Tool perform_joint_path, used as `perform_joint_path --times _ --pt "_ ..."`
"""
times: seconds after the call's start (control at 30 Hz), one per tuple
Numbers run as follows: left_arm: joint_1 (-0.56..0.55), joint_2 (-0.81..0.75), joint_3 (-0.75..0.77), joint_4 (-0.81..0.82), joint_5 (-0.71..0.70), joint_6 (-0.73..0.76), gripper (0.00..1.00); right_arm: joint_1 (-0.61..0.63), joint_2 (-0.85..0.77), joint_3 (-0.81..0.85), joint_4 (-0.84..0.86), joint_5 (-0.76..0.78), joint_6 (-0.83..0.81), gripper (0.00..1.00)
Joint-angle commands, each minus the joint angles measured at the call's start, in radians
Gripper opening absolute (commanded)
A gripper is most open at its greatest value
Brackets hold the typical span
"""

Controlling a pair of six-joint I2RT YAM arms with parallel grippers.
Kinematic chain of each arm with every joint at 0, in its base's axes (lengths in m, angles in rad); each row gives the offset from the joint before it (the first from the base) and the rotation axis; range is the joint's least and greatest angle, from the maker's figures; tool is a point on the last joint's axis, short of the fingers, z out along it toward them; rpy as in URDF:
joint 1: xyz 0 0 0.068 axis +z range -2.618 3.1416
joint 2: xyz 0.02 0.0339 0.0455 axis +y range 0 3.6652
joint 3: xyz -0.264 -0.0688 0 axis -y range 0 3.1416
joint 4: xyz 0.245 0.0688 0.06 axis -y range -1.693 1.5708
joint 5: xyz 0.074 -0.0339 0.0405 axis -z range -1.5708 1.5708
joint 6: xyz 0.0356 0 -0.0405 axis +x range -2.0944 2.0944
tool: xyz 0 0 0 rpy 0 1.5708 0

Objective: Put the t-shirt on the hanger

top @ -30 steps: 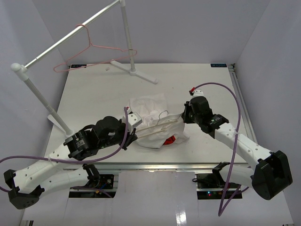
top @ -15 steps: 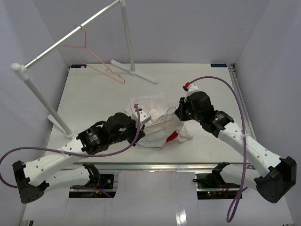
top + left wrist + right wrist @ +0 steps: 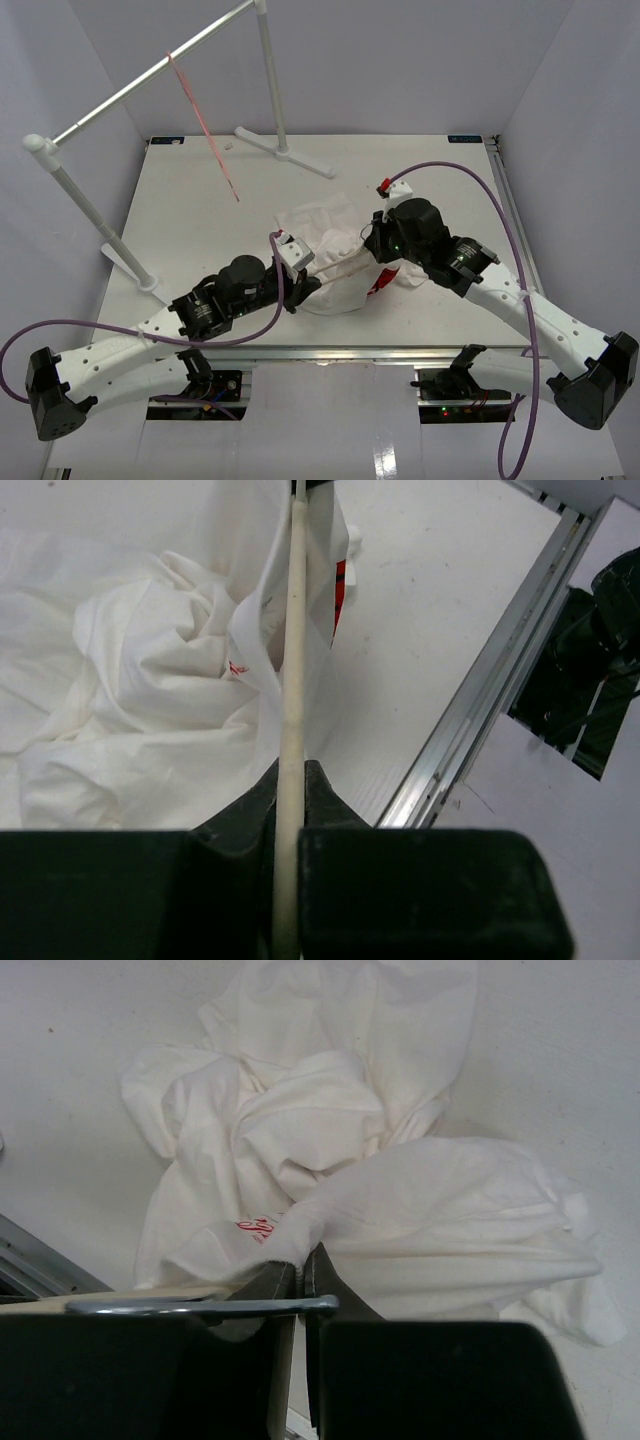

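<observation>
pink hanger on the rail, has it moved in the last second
Yes. The pink hanger has swung round on the rail: earlier its far corner reached the back post, now it hangs edge-on, well left of that post.

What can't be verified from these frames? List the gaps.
1. hanger: top view, far end hidden at the right gripper; left wrist shows one bar only, cut by the top edge.
2. red logo: top view, mostly folded into cloth, script unreadable.
3. pink wire hanger: top view, blurred to a streak.
</observation>
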Motion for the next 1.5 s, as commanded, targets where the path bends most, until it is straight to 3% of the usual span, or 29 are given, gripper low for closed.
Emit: perform_joint_path --times 0.0,0.13,0.3,0.37,0.7,0.8,0.93,1.07,1.27,1.47 --pt "0.001 -0.063 -0.153 0.394 -0.005 -0.013 0.0 0.098 -0.066 0.03 0.125 -0.103 0.1 0.08" --pt "0.001 -0.137 -0.244 0.539 -0.043 -0.005 0.0 0.139 -0.111 0.005 0.168 -0.122 0.128 0.17" --pt "0.002 -0.138 -0.248 0.557 -0.037 0.004 0.0 0.151 -0.202 -0.029 0.204 -0.131 0.105 0.45" --pt "0.002 -0.136 -0.258 0.572 -0.03 0.004 0.0 0.152 -0.22 -0.028 0.181 -0.131 0.071 0.5" --pt "0.001 -0.226 -0.352 0.65 0.04 0.001 0.0 0.152 -0.244 0.102 0.017 -0.345 -0.46 0.78" --pt "0.001 -0.264 -0.386 0.668 0.056 -0.009 0.0 0.152 -0.309 0.09 0.07 -0.329 -0.644 0.76" --pt "0.002 -0.296 -0.419 0.659 0.07 -0.002 0.0 0.151 -0.349 0.05 0.051 -0.448 -0.93 0.76" --pt "0.002 -0.336 -0.421 0.634 0.117 -0.001 0.0 0.149 -0.287 0.095 -0.056 -0.448 -1.023 0.67" --pt "0.001 -0.415 -0.407 0.569 0.157 0.008 0.0 0.145 -0.171 0.234 -0.236 -0.56 -1.108 0.7" --pt "0.002 -0.454 -0.413 0.547 0.177 0.016 0.0 0.134 -0.16 0.201 -0.245 -0.547 -1.118 0.71"
